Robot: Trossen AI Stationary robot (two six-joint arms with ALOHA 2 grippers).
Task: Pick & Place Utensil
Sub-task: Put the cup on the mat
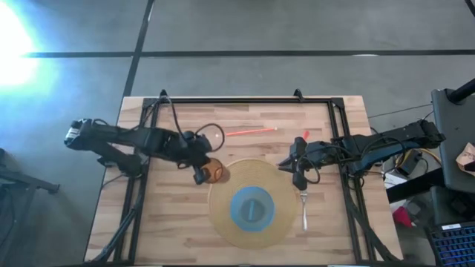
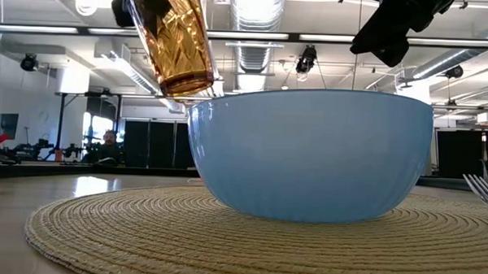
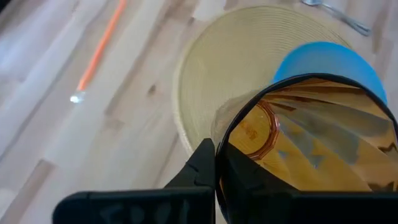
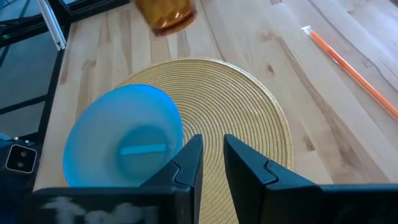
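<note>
Fork [image 1: 304, 210] sits on the bench just below the right claw [image 1: 297, 173], beside the round mat [image 1: 223, 222]. Right claw is narrow, nothing between its fingers, hovering over the mat edge. Left claw [image 1: 199, 172] is clamped on the rim of an amber glass [image 1: 214, 171], held tilted above the bench near the mat's far-left edge. Likely step: set the glass down. Level it first, lower clear of the bowl [image 1: 251, 208], release only once the base is flat. Count: one fork, one bowl, one glass, one mat, one orange stick [image 1: 251, 132].
</note>
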